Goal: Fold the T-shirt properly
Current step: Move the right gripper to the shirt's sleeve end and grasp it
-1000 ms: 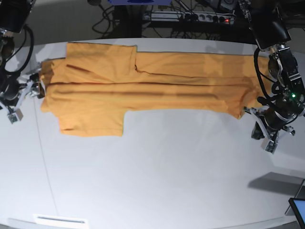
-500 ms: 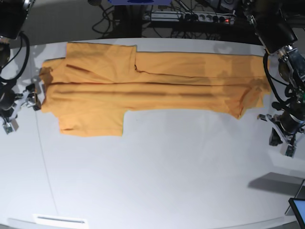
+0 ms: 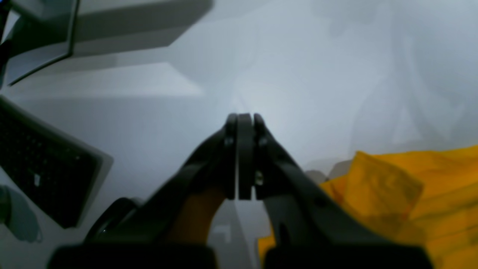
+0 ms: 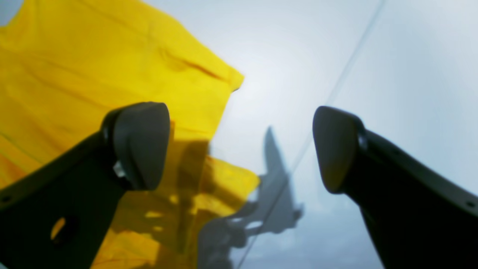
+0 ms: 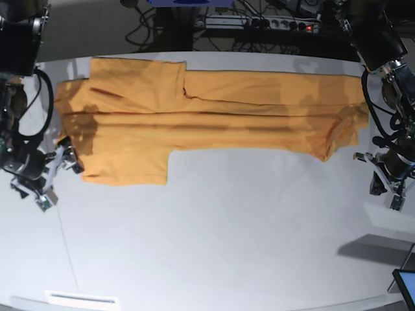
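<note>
The orange-yellow T-shirt lies flat as a long band across the back of the white table, sleeves at the left end. My right gripper stands open just off the shirt's front-left sleeve corner. In the right wrist view its fingers spread wide with nothing between them, and the T-shirt lies behind the left one. My left gripper is shut and empty, a little to the right of the hem end. In the left wrist view its fingertips press together over bare table, the T-shirt at lower right.
A power strip with cables sits behind the table. A screen corner shows at the front right, a white label at the front left. The left wrist view shows a dark keyboard at the left.
My right gripper has moved from the shirt's left end toward the front, beside the lower sleeve corner. My left gripper has drawn away to the right of the hem.
</note>
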Motion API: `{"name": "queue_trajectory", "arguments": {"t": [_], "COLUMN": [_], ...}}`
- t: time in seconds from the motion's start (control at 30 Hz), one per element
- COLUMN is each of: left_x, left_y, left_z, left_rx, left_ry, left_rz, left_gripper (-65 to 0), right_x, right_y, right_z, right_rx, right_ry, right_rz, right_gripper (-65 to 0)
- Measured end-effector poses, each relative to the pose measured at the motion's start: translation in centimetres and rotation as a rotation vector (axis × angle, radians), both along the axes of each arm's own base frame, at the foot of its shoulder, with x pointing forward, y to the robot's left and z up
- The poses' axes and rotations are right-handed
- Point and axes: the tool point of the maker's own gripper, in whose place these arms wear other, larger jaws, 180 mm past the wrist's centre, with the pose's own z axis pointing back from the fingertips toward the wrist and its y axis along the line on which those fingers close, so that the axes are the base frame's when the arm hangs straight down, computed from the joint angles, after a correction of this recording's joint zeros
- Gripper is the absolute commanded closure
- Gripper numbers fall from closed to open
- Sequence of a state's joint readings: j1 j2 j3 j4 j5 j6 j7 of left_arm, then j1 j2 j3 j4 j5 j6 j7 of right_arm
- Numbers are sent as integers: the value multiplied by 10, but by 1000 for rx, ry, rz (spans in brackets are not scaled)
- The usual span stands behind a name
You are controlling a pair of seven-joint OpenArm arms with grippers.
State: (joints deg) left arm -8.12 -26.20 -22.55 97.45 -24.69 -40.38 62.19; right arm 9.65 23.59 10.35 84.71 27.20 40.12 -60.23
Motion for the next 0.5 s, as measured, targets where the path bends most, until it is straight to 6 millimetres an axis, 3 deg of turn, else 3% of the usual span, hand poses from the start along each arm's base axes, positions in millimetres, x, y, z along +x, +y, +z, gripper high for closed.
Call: {"name": "queue_trajectory", "arguments": {"t": [0.13, 0.37, 0.5], "left_x": [0, -6, -5], "left_y": [-1, -1, -2], "left_z": [-1, -8, -6], "left_rx": [-6, -2, -7], "left_ry": [-1, 21, 15], "left_rz": [-3, 0, -3], "left_gripper": [0, 0, 0], "right_x": [0, 17, 13], "right_y": [3, 10, 14], "right_z": [-19, -18, -34], "right_rx": [28, 74, 106], "right_ry": [61, 63, 112], "right_rz": [-15, -28, -46], "right_gripper": [-556, -556, -556]}}
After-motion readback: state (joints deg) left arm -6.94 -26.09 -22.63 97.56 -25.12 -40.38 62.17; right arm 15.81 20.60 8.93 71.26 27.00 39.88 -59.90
